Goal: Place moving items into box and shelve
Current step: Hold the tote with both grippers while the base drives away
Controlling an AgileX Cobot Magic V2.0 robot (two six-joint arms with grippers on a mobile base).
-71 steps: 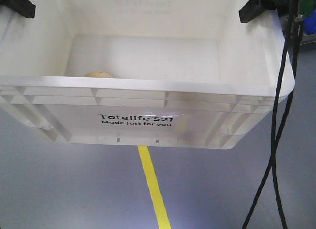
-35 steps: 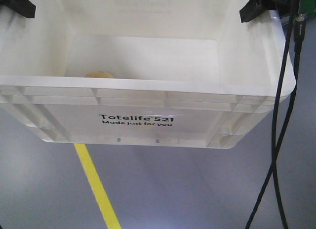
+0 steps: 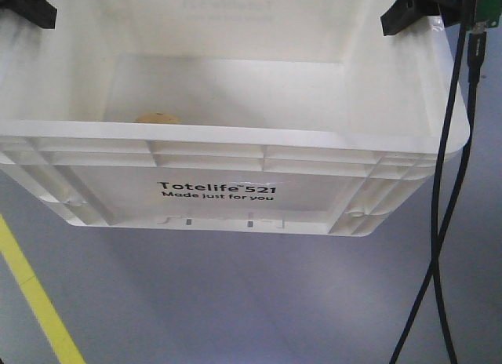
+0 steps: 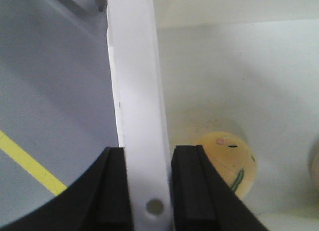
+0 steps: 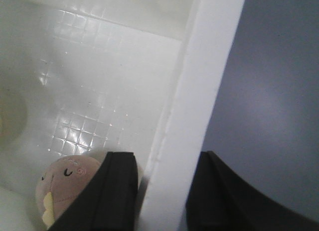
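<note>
Lying on the bottom of the box, the moving items show in each view. In the left wrist view a cream item with a green ridge and a small drawn face sits just beside the inner finger of the left gripper, on the inside of the wall. In the right wrist view a tan-brown item with a yellow ridge lies close against the inner finger of the right gripper, partly hidden behind it. From the front only a tan rounded top peeks over the near rim, nearer the left gripper's side.

Each gripper is clamped on the box: the white side wall runs straight between the black fingers, one finger inside and one outside, pads pressed against the plastic. In the front view the two grippers appear as dark shapes at the far top corners.

The near wall carries the black print "Totelife 521 Made just for you". Below and around the box lies grey floor, crossed by a yellow line outward of the left gripper. Black cables hang down beside the right-hand wall.
</note>
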